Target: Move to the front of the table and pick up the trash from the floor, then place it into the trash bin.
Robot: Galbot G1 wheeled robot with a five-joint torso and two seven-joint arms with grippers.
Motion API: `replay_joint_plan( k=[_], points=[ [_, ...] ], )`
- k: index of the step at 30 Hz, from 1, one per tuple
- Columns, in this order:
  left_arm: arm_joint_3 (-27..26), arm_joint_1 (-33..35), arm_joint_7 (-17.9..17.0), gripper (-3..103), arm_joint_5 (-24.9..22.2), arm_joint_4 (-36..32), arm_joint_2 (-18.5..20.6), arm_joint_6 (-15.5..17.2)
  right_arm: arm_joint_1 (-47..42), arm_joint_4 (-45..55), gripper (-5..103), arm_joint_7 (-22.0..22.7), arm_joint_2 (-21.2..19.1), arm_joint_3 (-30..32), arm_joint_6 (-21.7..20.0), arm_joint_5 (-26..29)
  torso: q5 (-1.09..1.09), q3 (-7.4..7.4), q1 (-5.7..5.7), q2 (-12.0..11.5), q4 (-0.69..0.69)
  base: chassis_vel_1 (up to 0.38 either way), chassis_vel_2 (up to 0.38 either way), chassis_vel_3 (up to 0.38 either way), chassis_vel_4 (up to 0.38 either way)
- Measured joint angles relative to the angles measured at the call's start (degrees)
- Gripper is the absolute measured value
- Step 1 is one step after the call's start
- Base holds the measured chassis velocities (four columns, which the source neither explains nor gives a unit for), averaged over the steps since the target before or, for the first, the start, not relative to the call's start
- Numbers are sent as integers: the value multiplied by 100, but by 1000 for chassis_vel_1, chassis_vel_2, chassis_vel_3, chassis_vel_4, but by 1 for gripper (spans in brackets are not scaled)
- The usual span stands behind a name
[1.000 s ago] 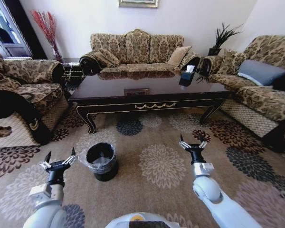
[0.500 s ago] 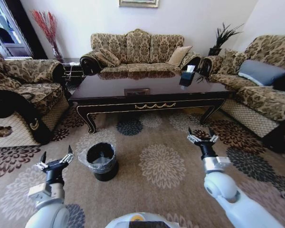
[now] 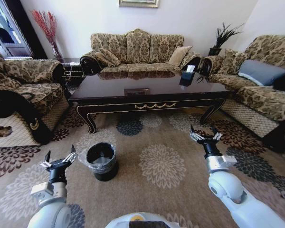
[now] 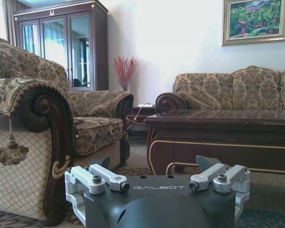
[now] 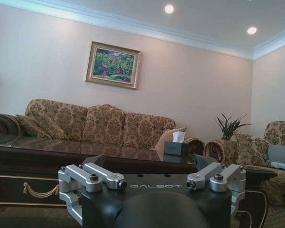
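The robot faces the long side of the dark wooden table (image 3: 147, 92), both arms raised low over the patterned floor (image 3: 161, 164). The left claw (image 3: 58, 160) hovers with its fingers spread wide and empty just beside the trash bin (image 3: 100, 160), a black bucket with a clear liner that stands on the carpet in front of the table's left leg. The right claw (image 3: 205, 136) is likewise wide and empty, held above the carpet well to the right of the bin, nearer the table's right leg.
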Motion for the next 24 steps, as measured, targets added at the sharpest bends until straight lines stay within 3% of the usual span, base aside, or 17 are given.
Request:
replay_joint_plan(
  k=[13,24],
  points=[
    [-2,3,2,100,-3,7,5,6,11,-16,100,0,4,-19,5,-5,0,1,1,-1,0,21,-27,-27,22],
    [-3,3,3,100,-4,9,6,7,15,-21,100,2,5,-25,10,-8,1,0,1,-1,0,208,-203,-205,203]
  ],
)
